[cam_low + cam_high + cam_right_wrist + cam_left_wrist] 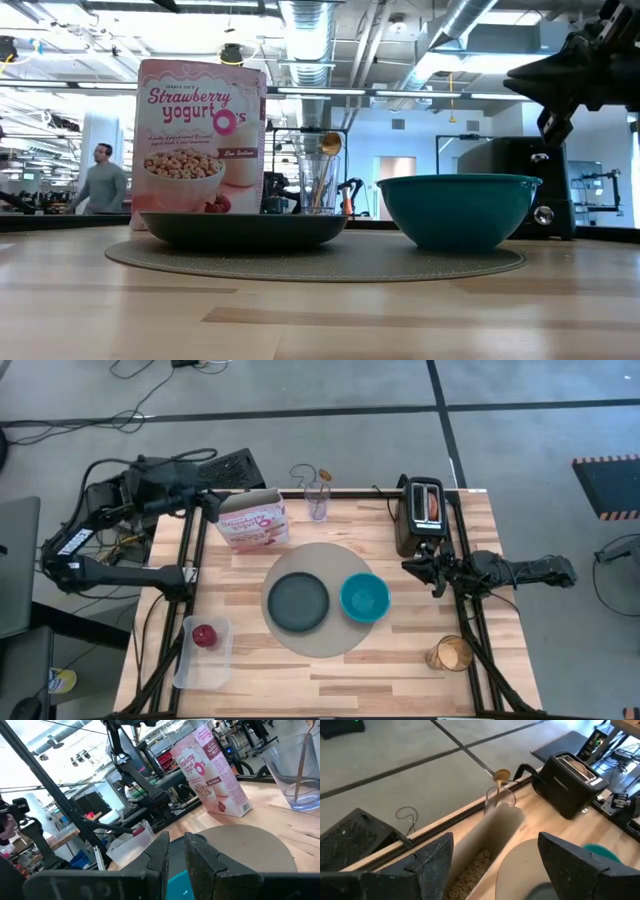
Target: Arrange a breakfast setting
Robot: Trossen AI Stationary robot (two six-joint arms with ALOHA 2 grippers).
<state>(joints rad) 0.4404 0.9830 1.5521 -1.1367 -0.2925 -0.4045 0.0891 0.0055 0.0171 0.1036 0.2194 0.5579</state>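
The round grey mat (318,640) lies mid-table. The dark grey plate (298,602) and the teal bowl (364,598) rest on it. The red apple (204,635) lies in a clear tub. The toasted bread (432,505) stands in the black toaster's slot. The gold spoon (322,475) stands in a glass (318,502). My left gripper (495,865) is open, with its fingers on either side of the pink cereal box's open top (487,845); beige cereal (470,870) shows inside. My right gripper (425,568) is shut and empty, between the toaster and the bowl.
The black toaster (420,510) stands at the far right. The clear tub (202,652) is near the front left. A glass of something beige (452,653) stands at the front right. A person (100,180) walks in the room beyond.
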